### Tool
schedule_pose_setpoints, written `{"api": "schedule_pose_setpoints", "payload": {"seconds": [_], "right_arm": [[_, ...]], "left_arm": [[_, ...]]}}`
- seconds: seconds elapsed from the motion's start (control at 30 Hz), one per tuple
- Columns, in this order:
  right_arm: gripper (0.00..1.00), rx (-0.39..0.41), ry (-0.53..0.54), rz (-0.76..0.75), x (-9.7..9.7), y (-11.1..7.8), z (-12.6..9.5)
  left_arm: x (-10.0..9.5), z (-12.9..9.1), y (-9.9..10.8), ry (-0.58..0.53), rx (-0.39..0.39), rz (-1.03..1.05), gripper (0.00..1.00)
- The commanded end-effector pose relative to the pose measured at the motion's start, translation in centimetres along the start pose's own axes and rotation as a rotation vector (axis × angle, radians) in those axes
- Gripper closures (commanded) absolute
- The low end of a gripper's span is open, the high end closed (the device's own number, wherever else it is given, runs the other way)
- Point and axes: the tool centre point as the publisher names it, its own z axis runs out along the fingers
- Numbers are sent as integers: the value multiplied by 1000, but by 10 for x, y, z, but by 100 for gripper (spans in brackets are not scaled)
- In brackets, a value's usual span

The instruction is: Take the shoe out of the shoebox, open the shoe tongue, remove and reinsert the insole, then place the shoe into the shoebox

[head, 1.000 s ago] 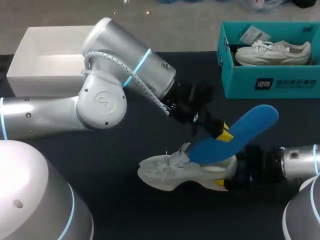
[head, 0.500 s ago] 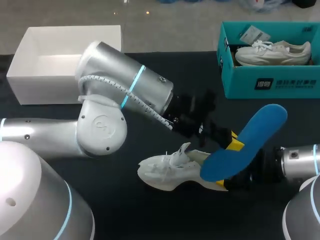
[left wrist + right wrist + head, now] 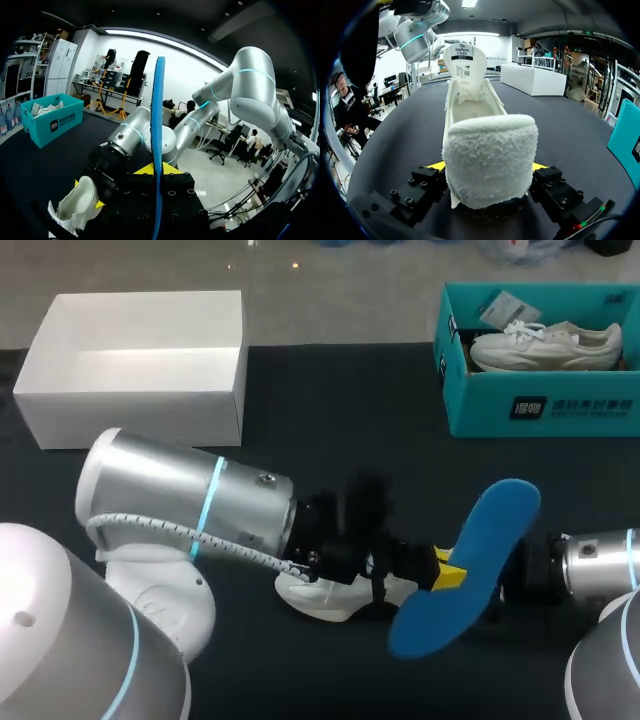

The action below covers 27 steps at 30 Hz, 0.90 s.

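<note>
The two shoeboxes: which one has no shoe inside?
The white shoebox, far left, is empty; the teal shoebox at far right holds a white shoe.

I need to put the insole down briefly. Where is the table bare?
The dark tabletop is bare between the white box and the teal shoebox. Around the white shoe on the table it is crowded: the left gripper with the blue insole hangs there.

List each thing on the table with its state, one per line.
white shoe, on the table, tongue lifted, heel clamped in right gripper
blue insole, out of the shoe, clamped in left gripper
white box, open
teal shoebox, open, second shoe inside
</note>
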Motion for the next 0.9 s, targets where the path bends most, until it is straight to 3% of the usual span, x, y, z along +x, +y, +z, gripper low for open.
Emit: {"api": "schedule_pose_setpoints", "payload": {"seconds": [0.03,0.3,0.37,0.9], "right_arm": [[100,5,-4,0,1,-1,2],[100,5,-4,0,1,-1,2],[100,5,-4,0,1,-1,2],[100,5,-4,0,1,-1,2]], "left_arm": [[15,-35,12,-22,106,-2,100],[17,-68,7,-58,111,8,100],[15,-74,6,-65,146,12,100],[15,-74,6,-65,146,12,100]]}}
